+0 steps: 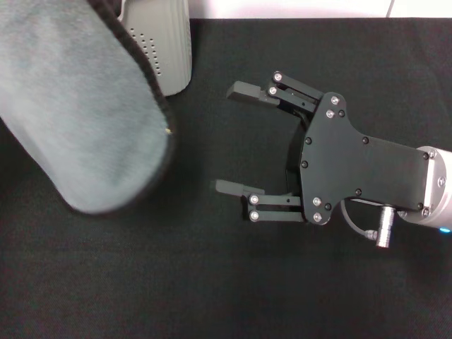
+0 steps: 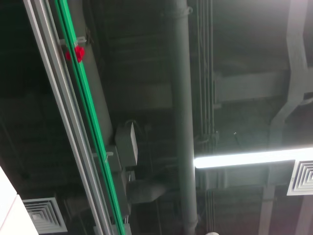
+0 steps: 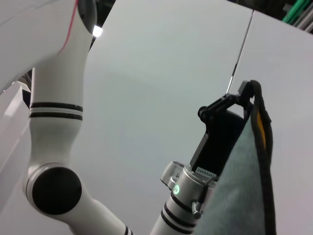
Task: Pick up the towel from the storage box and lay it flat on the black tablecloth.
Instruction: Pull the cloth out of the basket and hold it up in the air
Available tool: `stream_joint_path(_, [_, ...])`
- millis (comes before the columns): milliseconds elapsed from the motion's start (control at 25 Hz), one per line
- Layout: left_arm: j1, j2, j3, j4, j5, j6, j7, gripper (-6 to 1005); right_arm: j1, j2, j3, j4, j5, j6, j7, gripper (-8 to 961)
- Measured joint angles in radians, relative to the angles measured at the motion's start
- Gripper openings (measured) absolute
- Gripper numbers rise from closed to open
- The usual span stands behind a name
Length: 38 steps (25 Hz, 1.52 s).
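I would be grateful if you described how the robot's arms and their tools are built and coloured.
The right tool is matte black: a flat plate studded with silver screws, carrying two linkage fingers, on a white and silver wrist with a thin grey cable and metal plug. In the right wrist view, the left arm is glossy white with black ring bands and a round black joint cap, ending in a black left tool.

Head looks down; wrists face upward, right seeing the towel (image 3: 239,191).
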Motion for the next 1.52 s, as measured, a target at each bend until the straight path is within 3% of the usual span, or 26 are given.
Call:
stream_joint_path(480, [-0.004, -0.004, 0.02, 0.0, 0.009, 0.002, -0.006, 22, 0.015, 0.001, -0.01, 0.024, 0.081, 0.064, 0.018, 747])
stream_joint_path(760, [-0.009, 0.015, 0.096, 0.009, 0.006, 0.002, -0.018, 23, 0.043, 0.001, -0.025, 0.027, 0.089, 0.229, 0.018, 746])
stream_joint_path(1080, [-0.012, 0.006, 0.112, 0.048, -0.002, 0.004, -0.059, 22, 0.064, 0.001, -0.044, 0.021, 0.09, 0.368, -0.027, 746])
stream_joint_path(1520, [-0.024, 0.0, 0.133, 0.047, -0.023, 0.003, -0.065, 22, 0.115, 0.001, -0.206, -0.024, 0.248, 0.42, -0.124, 745])
